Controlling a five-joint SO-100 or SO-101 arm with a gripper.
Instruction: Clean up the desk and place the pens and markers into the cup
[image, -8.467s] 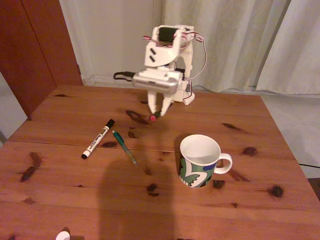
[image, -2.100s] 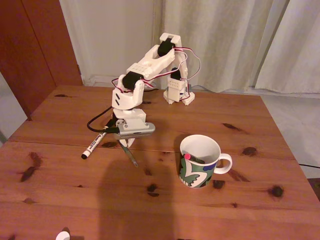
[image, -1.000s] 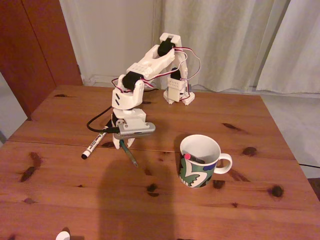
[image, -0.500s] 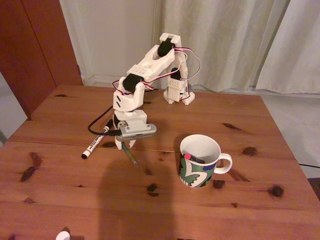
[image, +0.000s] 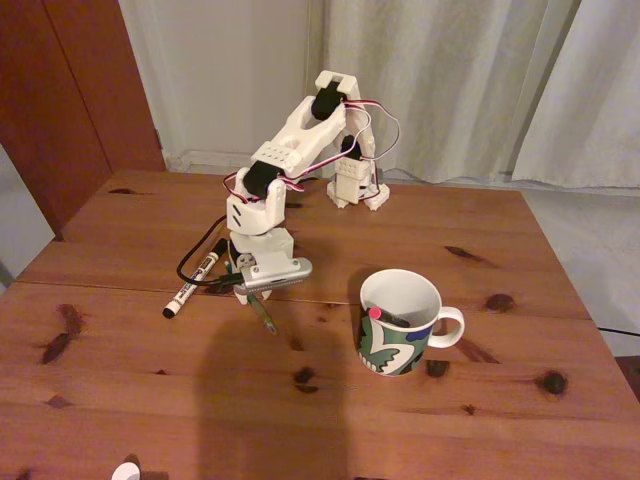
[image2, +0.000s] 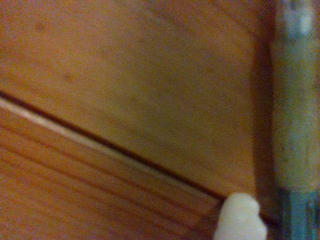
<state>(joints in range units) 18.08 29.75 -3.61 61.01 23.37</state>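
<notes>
- My fingers (image: 257, 299) are closed on the green pen (image: 266, 316), its tip low over the surface (image: 150, 390).
- The mug (image: 397, 323) stands far right.
- I think the pen could slip, because the grip seems near its end.
- The white marker (image: 196, 278) lies left.

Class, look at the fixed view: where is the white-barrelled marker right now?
The marker lies flat on the desk, left of centre in the fixed view, just left of the gripper and far left of the cup.

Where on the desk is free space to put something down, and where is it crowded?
Free: the desk in front of and right of the cup, and its near left corner. Crowded: the gripper sits over the green pen, beside the white marker.
</notes>
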